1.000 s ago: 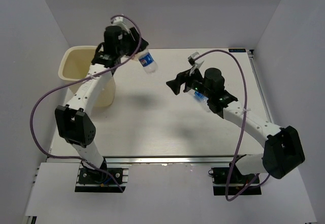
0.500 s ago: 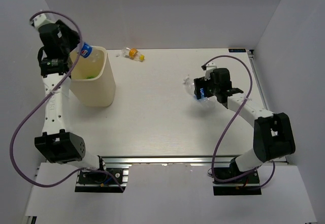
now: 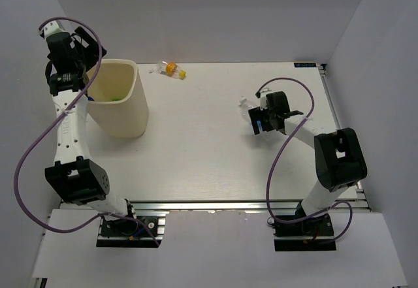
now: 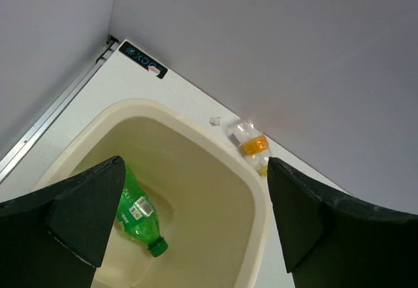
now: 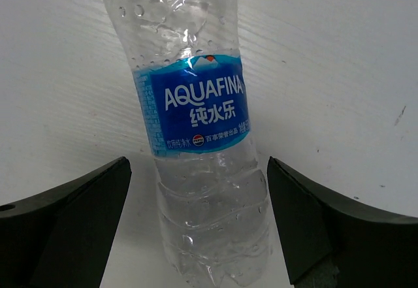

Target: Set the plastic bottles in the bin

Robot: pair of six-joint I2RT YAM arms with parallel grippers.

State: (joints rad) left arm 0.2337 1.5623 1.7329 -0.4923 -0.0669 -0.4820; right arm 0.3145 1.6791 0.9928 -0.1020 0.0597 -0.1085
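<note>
The cream bin (image 3: 125, 115) stands at the table's back left. My left gripper (image 3: 81, 53) hangs open over its rear left corner, holding nothing. In the left wrist view my left gripper (image 4: 194, 170) looks down into the bin (image 4: 260, 200), where a green bottle (image 4: 136, 211) lies on the bottom. A small clear bottle with orange (image 3: 171, 70) (image 4: 253, 145) lies on the table right of the bin. At the right, a clear blue-labelled bottle (image 3: 245, 102) (image 5: 196, 112) lies flat. My right gripper (image 3: 260, 117) (image 5: 197, 167) is open, its fingers either side of the bottle's base and not touching it.
Grey walls close in the table at the back and on both sides, close to the bin. A metal rail (image 4: 46, 128) runs along the left table edge. Purple cables (image 3: 287, 144) loop off both arms. A tiny clear scrap (image 4: 214, 121) lies right of the bin.
My left gripper has opened above the bin; the blue-labelled bottle it held no longer shows. My right gripper has moved down to the other bottle on the table, still open.
</note>
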